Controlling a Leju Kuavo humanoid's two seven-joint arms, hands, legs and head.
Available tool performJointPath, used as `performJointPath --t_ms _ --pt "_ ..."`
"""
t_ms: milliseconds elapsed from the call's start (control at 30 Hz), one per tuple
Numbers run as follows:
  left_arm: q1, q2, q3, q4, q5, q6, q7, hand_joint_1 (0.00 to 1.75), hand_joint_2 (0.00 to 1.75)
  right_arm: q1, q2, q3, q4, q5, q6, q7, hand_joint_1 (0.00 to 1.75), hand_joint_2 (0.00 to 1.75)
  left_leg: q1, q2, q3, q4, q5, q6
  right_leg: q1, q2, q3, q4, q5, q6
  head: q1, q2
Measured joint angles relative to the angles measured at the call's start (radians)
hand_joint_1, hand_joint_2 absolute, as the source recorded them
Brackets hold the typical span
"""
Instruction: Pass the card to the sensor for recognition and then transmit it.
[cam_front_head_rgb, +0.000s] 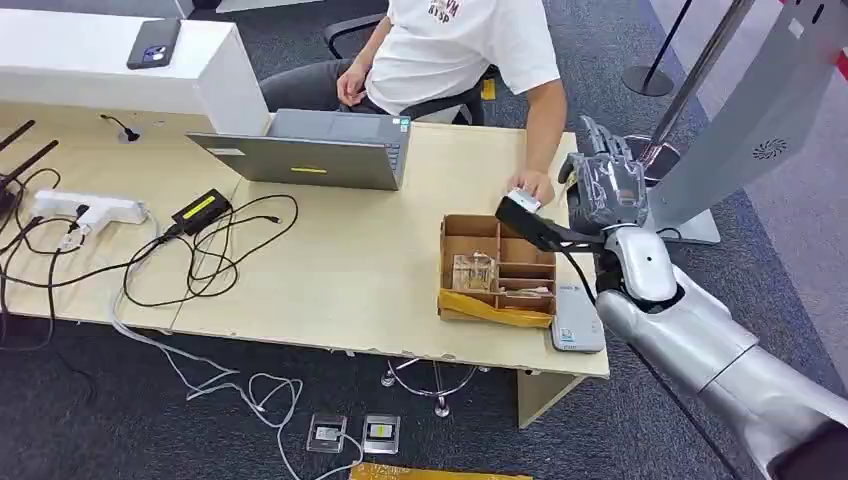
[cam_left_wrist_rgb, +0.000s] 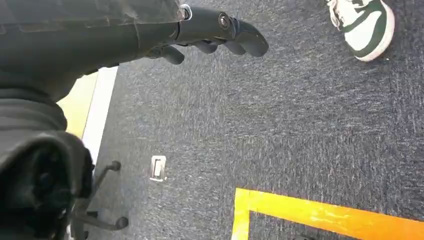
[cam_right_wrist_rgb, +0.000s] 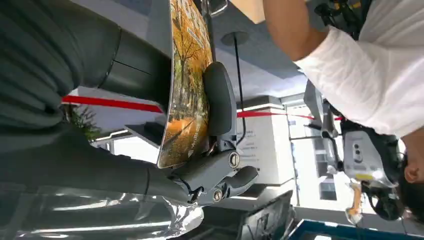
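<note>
My right hand (cam_front_head_rgb: 603, 186) is raised above the table's back right corner, its back toward the head camera. In the right wrist view a card (cam_right_wrist_rgb: 187, 85) printed with orange autumn trees is pinched edge-on between the thick thumb (cam_right_wrist_rgb: 218, 100) and the fingers of this hand (cam_right_wrist_rgb: 150, 75). A flat white-grey sensor (cam_front_head_rgb: 577, 318) lies on the table's front right edge, below and nearer than the hand. A seated person's hand (cam_front_head_rgb: 537, 185) rests on the table just left of my right hand. My left hand (cam_left_wrist_rgb: 220, 30) hangs over the carpet, holding nothing, fingers loosely extended.
A cardboard box (cam_front_head_rgb: 497, 265) with compartments sits left of the sensor. A grey laptop (cam_front_head_rgb: 320, 150), a power strip (cam_front_head_rgb: 90, 208) and tangled cables (cam_front_head_rgb: 215, 250) lie across the table. A grey stand (cam_front_head_rgb: 745, 130) rises right of my arm. A person's shoe (cam_left_wrist_rgb: 365, 27) is on the floor.
</note>
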Motion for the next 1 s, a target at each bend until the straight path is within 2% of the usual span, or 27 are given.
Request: performJointPath --t_ms 267,533,667,1000 --pt "0.003 0.000 0.000 0.000 0.024 0.011 0.010 0.00 0.00 0.149 -0.088 -0.042 -0.028 -0.019 -0.088 0.047 1.75 1.75 0.000 0.000 0.000 0.000 0.000 0.000 0.000 0.000 0.001 -0.001 0.000 0.000 0.000 0.000" --pt "0.004 0.000 0.000 -0.001 0.040 0.016 0.013 0.00 0.00 0.258 -0.151 -0.112 -0.084 0.012 -0.087 0.066 1.75 1.75 0.000 0.002 0.001 0.000 -0.001 0.000 0.000 0.001 0.001 0.000 0.000 0.000 0.000 0.000" --pt "0.004 -0.003 0.000 -0.001 0.041 0.016 0.011 0.00 0.00 0.281 -0.163 -0.132 -0.097 0.013 -0.081 0.065 1.75 1.75 0.000 0.002 0.001 0.000 -0.001 0.000 0.000 0.001 0.001 0.000 0.001 -0.001 0.000 0.000" --pt "0.002 -0.009 -0.018 -0.003 0.034 0.016 -0.006 0.00 0.00 0.324 -0.156 -0.142 -0.099 0.015 -0.038 0.032 1.75 1.75 0.000 0.002 0.000 0.000 -0.001 0.000 0.000 0.001 0.001 0.000 0.001 -0.001 0.000 0.000"
